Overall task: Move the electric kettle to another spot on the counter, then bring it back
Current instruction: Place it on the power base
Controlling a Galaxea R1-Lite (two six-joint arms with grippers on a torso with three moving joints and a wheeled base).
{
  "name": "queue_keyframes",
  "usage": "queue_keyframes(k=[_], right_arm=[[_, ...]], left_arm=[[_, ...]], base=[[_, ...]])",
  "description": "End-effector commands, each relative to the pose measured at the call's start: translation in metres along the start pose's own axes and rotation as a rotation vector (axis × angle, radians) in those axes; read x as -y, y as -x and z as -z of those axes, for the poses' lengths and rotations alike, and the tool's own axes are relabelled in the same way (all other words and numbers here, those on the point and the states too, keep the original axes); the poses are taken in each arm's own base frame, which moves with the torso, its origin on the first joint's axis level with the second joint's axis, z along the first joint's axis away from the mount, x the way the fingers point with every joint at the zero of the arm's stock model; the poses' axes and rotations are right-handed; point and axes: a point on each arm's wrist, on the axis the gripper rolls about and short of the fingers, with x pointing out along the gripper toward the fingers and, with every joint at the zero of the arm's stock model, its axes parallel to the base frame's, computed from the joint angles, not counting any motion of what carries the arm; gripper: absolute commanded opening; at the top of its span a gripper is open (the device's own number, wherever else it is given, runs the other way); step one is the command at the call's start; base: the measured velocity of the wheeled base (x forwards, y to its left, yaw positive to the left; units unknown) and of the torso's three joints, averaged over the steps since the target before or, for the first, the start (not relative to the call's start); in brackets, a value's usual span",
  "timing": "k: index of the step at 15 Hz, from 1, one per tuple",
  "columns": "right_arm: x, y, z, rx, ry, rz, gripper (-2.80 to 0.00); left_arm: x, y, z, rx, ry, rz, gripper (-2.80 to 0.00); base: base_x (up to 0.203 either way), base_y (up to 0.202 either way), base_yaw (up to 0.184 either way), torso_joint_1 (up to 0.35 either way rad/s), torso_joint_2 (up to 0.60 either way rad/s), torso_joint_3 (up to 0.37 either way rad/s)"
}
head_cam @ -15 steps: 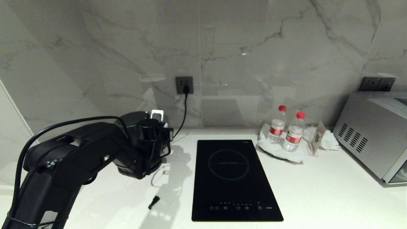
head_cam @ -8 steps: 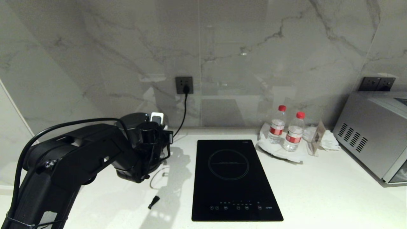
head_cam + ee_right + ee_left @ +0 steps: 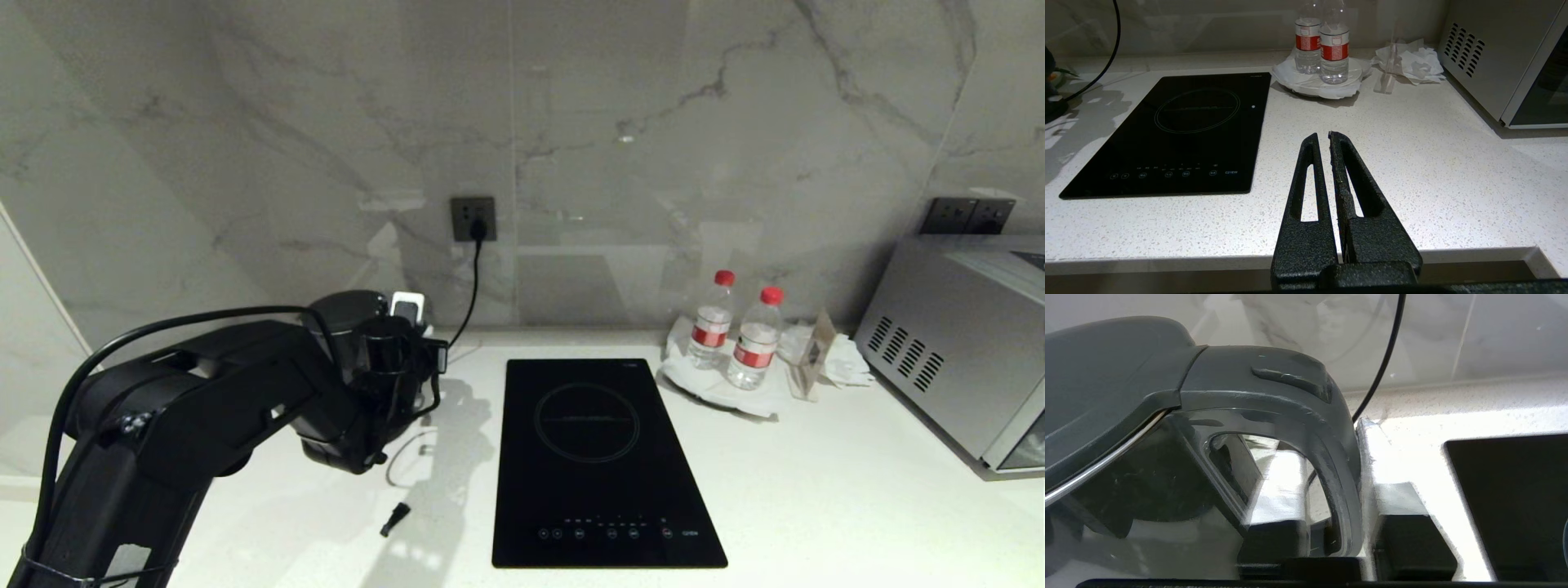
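At the desk's (image 3: 816, 506) back-left corner, your left hand (image 3: 1339, 522) is open around the electric kettle's (image 3: 347, 314) loop handle — the cooktop (image 3: 604, 465) is lying just rightward; your right hand (image 3: 1323, 139) is hanging closed.

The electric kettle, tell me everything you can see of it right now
The electric kettle is glossy black with a flat round lid and a thick loop handle. It stands at the back left of the white speckled counter, close to the marble wall, left of the cooktop. The left arm hides most of its body from the head camera. The left gripper is open around the handle, one finger inside the loop and one outside. Whether it rests on anything cannot be seen.
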Motion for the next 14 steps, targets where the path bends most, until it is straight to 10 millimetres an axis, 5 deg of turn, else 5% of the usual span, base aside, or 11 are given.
queue_keyframes(k=[1,14], right_arm=[[0.000,0.000,0.000,0.000,0.001,0.000,-2.80],[0.000,0.000,0.000,0.000,0.001,0.000,-2.80]], left_arm=[[0.001,0.000,0.000,0.006,0.003,-0.001,0.00],[0.012,0.030,0.025,-0.040,-0.010,0.057,0.00]], base=[[0.000,0.000,0.000,0.000,0.00,0.000],[0.000,0.000,0.000,0.000,0.00,0.000]])
